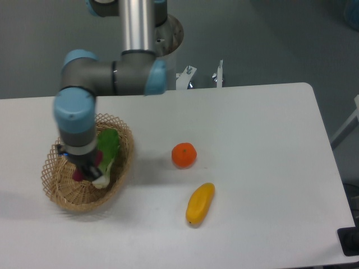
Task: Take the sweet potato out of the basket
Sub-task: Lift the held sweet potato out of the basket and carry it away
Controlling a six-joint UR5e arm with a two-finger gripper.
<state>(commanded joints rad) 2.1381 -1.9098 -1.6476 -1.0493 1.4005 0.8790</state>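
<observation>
At lower left, the basket (61,193) holds a leafy green vegetable (106,154). The gripper (88,171) is rising out of it, with the sweet potato (79,174) showing reddish at its fingers. I cannot tell whether the jaws grip it, nor so whether its lifting out is under way.

An orange (184,155) sits mid-bench (252,140). A yellow-orange elongated fruit (200,203) lies at its 5 o'clock, nearby. A leafy green vegetable (107,152) lies at its 9 o'clock.

Lab: robot arm (112,78) on pedestal, bare white table (252,140), grey floor.
</observation>
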